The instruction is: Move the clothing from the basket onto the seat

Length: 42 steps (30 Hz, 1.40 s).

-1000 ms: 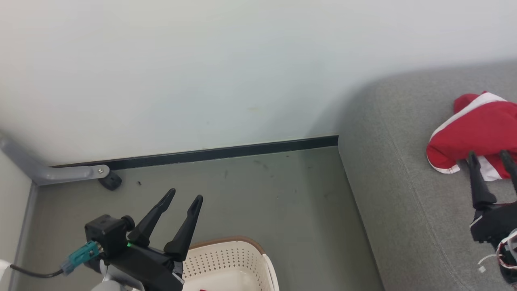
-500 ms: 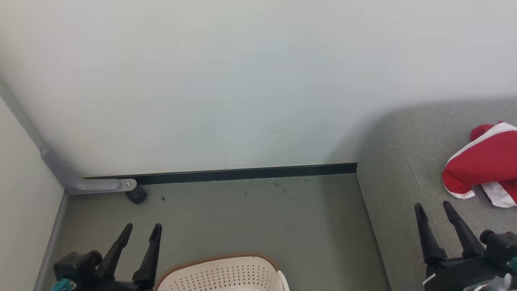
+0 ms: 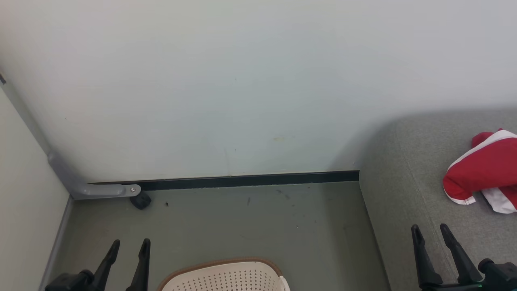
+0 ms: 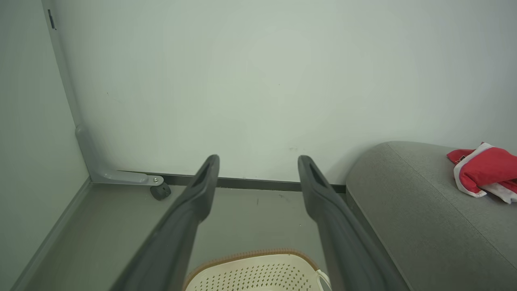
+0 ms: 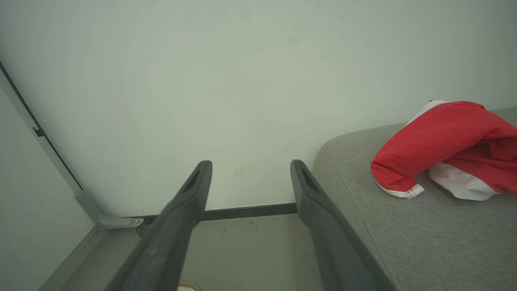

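A crumpled piece of red clothing (image 3: 484, 171) with white trim lies on the grey seat (image 3: 408, 210) at the right; it also shows as the clothing (image 4: 482, 171) and the clothing (image 5: 448, 145) in the wrist views. The cream basket (image 3: 226, 277) with its brown rim peeks in at the bottom centre on the floor, its inside hidden. My left gripper (image 3: 128, 244) is open at the lower left, left of the basket, empty. My right gripper (image 3: 430, 230) is open over the seat's front part, short of the clothing, empty.
A pale wall with a dark skirting strip (image 3: 242, 180) closes the back. A grey bracket (image 3: 101, 190) and a black foot (image 3: 140, 201) sit in the left corner. Grey-green floor (image 3: 250, 226) lies between corner and seat.
The head view has shifted, so wall and floor sit lower. Both grippers have drawn back toward the bottom edge; the right one has pulled away from the red clothing, which stays on the seat.
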Motion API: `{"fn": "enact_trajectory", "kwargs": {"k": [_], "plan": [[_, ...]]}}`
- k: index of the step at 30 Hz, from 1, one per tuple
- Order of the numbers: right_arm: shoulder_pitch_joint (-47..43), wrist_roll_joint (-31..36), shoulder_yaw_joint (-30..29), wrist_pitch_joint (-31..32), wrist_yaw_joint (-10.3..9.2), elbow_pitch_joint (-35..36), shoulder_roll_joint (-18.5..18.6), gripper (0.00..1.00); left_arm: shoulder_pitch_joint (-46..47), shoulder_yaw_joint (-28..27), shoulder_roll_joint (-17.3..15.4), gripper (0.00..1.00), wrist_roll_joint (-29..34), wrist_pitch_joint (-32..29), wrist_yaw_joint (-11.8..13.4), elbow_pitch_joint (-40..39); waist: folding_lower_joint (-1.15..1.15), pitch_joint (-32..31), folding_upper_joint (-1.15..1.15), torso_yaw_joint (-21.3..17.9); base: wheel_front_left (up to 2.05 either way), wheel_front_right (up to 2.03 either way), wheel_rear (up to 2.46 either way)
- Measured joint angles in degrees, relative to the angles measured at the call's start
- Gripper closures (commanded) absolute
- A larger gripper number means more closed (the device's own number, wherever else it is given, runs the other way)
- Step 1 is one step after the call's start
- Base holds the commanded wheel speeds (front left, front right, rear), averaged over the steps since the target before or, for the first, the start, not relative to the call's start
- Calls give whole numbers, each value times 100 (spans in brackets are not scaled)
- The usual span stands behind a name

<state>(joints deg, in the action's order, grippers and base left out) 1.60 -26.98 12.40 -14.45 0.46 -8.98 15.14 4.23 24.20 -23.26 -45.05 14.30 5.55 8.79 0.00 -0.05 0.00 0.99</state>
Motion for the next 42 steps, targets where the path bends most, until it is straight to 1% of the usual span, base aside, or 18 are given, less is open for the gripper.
{"fn": "enact_trajectory", "kwargs": {"k": [4,10,19,22,29,31,36,40,42], "plan": [[3,91,-32,-1,7,158,-31,0,0,-154,13,0,234,0,7,-1,0,11,0,-2,0,0,0],[2,189,-67,-1,38,243,-63,0,-2,-233,129,0,404,0,5,-53,1,39,0,10,0,0,0],[15,275,-123,-1,38,182,-89,0,-27,-443,185,0,624,0,-11,-188,1,188,0,-3,0,0,0],[24,283,-134,-1,46,149,-120,0,-27,-481,199,0,677,0,-63,-208,1,265,0,-22,0,0,0],[90,298,-135,-1,65,141,-187,0,20,-466,276,0,786,0,-259,-210,1,493,0,-72,0,0,0],[164,356,-123,-1,102,146,-214,0,63,-431,293,0,804,0,-328,-214,1,581,0,-86,0,0,0],[312,449,-33,-1,155,166,-293,0,213,-381,280,0,932,0,-495,-180,1,786,0,-128,0,0,0],[470,513,23,-1,157,180,-367,0,424,-311,232,0,946,0,-620,4,1,1029,0,-183,0,0,0],[560,547,47,-2,158,205,-402,0,526,-243,198,0,953,0,-768,108,1,1161,0,-214,0,0,0]]}}
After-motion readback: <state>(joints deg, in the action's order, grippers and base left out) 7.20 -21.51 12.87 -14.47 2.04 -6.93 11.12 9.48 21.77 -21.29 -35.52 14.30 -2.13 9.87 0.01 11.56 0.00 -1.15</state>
